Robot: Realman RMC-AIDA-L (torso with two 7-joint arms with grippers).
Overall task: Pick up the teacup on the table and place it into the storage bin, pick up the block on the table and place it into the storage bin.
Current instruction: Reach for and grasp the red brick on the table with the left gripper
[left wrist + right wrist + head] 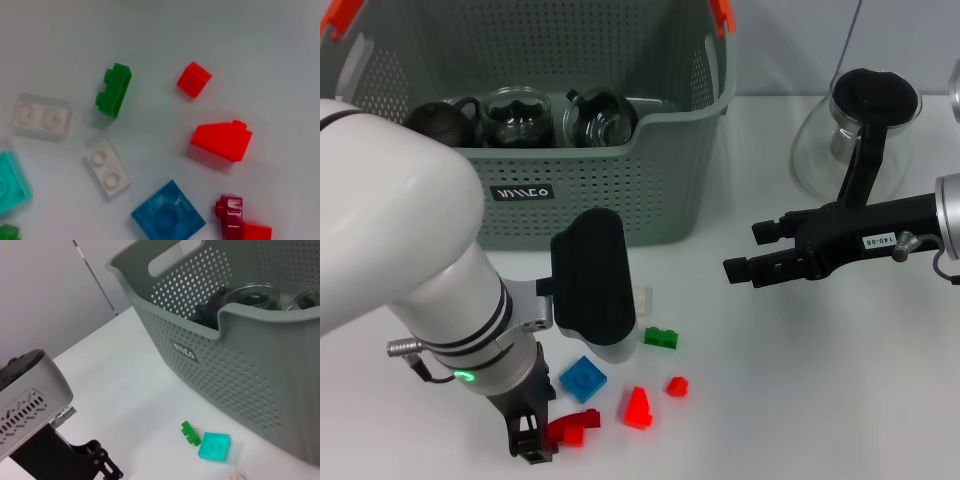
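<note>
White tabletop (pixel 800 400), carrying the storage bin (pixel 620 190) at the far side and a glass teapot (pixel 855 135) off to its right. Nearer, scattered loose: green block (pixel 661 338), blue block (pixel 582 379), three red blocks (pixel 638 407), clear ones (pixel 106 168).

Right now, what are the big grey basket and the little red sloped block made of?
The storage bin looks like moulded matte plastic: grey-green walls punched with regular rows of small holes and a rounded rim. The red sloped block looks like hard glossy plastic: bright uniform colour, crisp edges and a stud on top, like a toy brick.
</note>
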